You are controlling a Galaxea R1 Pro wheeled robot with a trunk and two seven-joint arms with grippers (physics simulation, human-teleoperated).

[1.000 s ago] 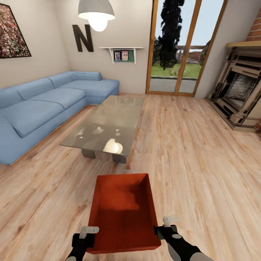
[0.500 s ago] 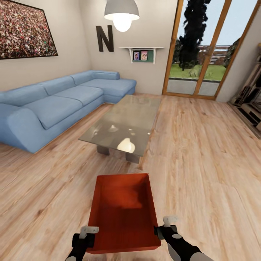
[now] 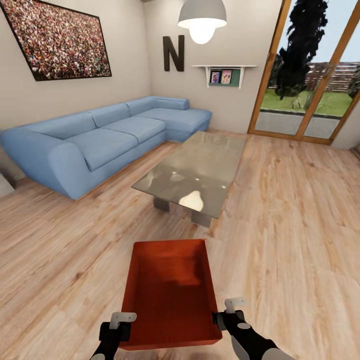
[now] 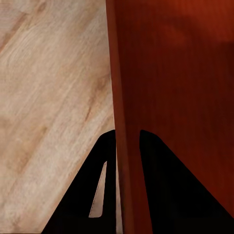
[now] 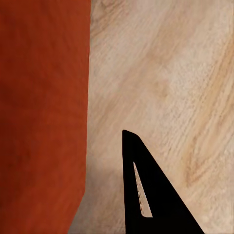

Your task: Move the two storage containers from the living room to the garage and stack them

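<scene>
One orange-red storage container [image 3: 170,292] is held level in front of me, above the living room's light wood-plank floor [image 3: 290,240]. My left gripper [image 3: 121,326] is shut on the near left corner of its rim. In the left wrist view the gripper [image 4: 127,139] has one dark finger on each side of the container's wall [image 4: 124,87]. My right gripper [image 3: 223,318] grips the near right rim. The right wrist view shows one dark finger [image 5: 144,195] outside the container [image 5: 44,107], and the other finger is hidden by the tub.
A glass coffee table [image 3: 200,170] stands just ahead of the container. A blue corner sofa [image 3: 100,140] runs along the left wall under a framed picture [image 3: 60,42]. Wood-framed glass doors [image 3: 310,100] are at the back right. Open plank floor lies to the right.
The head view has swung left: the sofa, table and doors have slid right in the picture and the fireplace has left it. The container and both grippers keep their place in the frame.
</scene>
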